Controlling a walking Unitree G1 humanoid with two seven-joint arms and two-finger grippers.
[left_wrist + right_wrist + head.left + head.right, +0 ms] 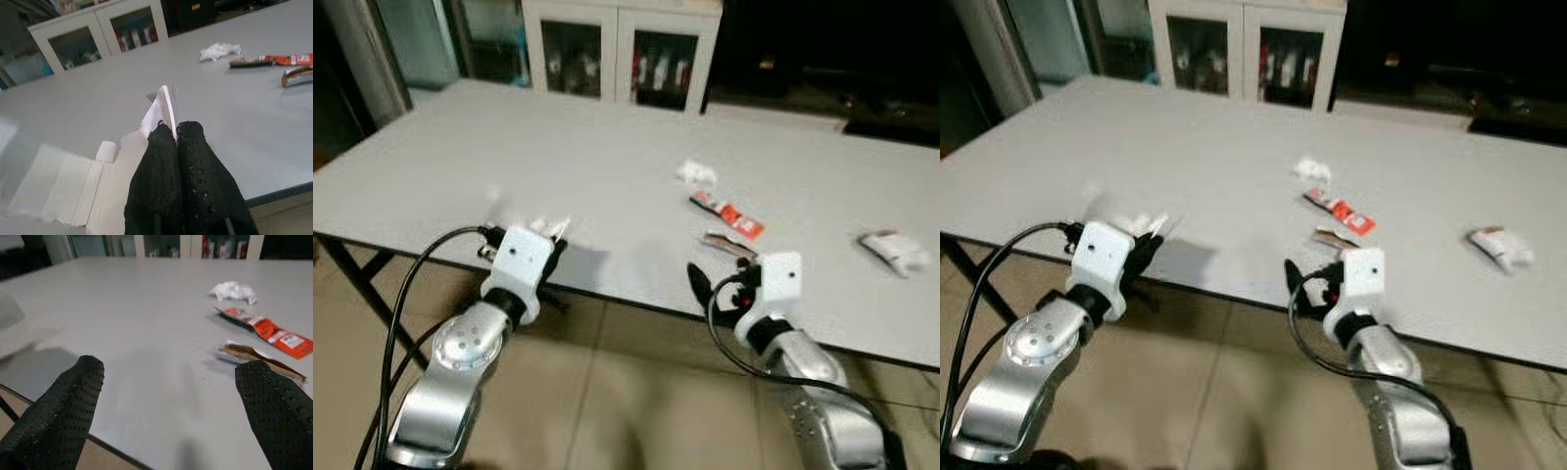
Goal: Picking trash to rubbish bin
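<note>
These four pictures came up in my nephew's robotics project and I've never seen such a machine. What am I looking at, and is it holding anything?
It's a humanoid robot clearing trash off a grey table. Two pictures come from cameras in its head, looking down at its silver arms; the other two come from cameras on its wrists. The left gripper has its black fingers pinched shut on a white paper scrap at the table's near edge. The right gripper is open and holds nothing. On the table lie a crumpled white tissue, a red wrapper, a brown wrapper and a white wrapper.
</note>
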